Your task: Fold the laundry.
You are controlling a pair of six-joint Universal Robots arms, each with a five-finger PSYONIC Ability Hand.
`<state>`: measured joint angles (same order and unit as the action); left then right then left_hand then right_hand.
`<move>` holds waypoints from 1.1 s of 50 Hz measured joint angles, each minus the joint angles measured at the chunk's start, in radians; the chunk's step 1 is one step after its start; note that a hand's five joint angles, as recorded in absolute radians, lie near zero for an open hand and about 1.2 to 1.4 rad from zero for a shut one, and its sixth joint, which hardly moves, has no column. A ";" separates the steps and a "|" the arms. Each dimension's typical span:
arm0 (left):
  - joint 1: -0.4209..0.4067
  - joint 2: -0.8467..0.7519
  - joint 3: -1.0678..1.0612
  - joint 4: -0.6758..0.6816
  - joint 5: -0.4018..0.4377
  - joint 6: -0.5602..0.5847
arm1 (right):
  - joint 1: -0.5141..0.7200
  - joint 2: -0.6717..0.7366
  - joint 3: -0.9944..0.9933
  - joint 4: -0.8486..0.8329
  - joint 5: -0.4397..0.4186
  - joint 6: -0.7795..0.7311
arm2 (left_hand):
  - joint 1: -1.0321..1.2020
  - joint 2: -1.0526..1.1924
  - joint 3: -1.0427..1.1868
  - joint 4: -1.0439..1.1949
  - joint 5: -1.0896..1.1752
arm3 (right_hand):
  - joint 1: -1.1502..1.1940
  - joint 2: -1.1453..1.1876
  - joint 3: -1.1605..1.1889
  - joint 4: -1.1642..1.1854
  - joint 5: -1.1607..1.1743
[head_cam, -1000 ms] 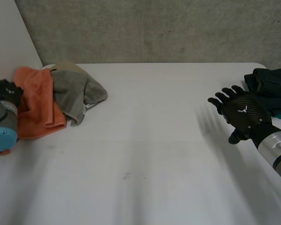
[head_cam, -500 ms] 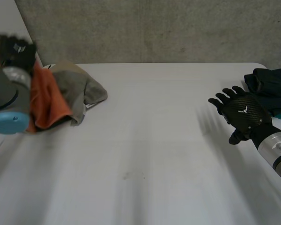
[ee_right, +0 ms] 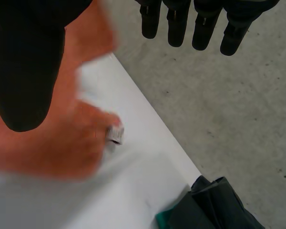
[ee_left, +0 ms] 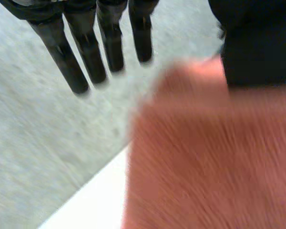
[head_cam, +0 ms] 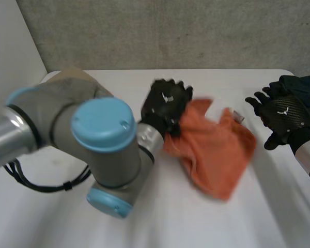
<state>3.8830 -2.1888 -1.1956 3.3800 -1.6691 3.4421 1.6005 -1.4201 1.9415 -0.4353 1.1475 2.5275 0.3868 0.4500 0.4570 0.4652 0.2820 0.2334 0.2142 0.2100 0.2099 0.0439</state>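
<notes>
**Orange cloth held over the middle of the worktop**

We see the white worktop (head_cam: pixel 170 227) run across the whole head view, with a grey concrete wall behind it. The left arm (head_cam: pixel 57 113) reaches across the worktop from the near left, and its light-blue cap is the closest thing to the camera. Behind this arm, at the far left of the worktop, a tan-grey cloth (head_cam: pixel 72 74) peeks out.

The orange cloth (head_cam: pixel 212 150) is at the middle of the worktop, between the two hands. It spreads from under the left hand towards the right one. We cannot tell whether its lower end touches the surface. At the far right edge of the worktop lie the dark green clothes (head_cam: pixel 299 85), just behind the right hand.

The left hand (head_cam: pixel 164 106) has the cloth's edge pinched under its thumb (ee_left: pixel 255 43). In the left wrist view its fingers (ee_left: pixel 86 52) stand straight and clear of the fabric. The right hand (head_cam: pixel 283 113) hovers spread and holds nothing, close to the cloth's right edge. Its straight fingers (ee_right: pixel 176 24) show in the right wrist view.

A small white label (ee_right: pixel 115 134) sticks out from the cloth's edge on the side nearest the right hand
</notes>
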 measured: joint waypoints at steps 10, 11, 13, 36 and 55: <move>0.036 0.134 -0.086 -0.017 -0.004 -0.014 | 0.003 -0.001 -0.040 0.030 0.009 0.098 | -0.174 -0.226 -0.226 -0.247 -0.236 | -0.001 0.000 0.000 0.000 0.000; 0.047 0.154 -0.097 -0.018 -0.004 -0.013 | 0.003 -0.003 -0.047 0.042 0.008 0.107 | -0.174 -0.226 -0.226 -0.247 -0.236 | 0.000 0.000 0.000 0.000 0.000; 0.069 0.193 -0.124 -0.024 -0.004 -0.013 | 0.004 -0.007 -0.067 0.079 0.005 0.123 | -0.174 -0.226 -0.226 -0.247 -0.236 | 0.000 0.000 0.000 0.000 0.000; 0.094 0.087 -0.294 -0.009 0.156 0.223 | 0.021 0.030 -0.155 0.645 -0.018 0.057 | -0.170 -0.224 -0.225 -0.245 -0.233 | 0.000 0.000 0.000 0.000 0.000; 0.165 -0.167 -0.111 0.114 0.353 0.564 | 0.141 0.225 -0.055 0.165 0.022 0.213 | 0.355 0.265 0.250 0.243 0.244 | 0.000 0.000 0.000 0.000 0.000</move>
<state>4.0485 -2.3553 -1.3070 3.4944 -1.3165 4.0060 1.7417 -1.1946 1.8862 -0.2705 1.1695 2.7409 0.7418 0.7155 0.7067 0.7086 0.5264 0.2332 0.2142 0.2100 0.2099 0.0439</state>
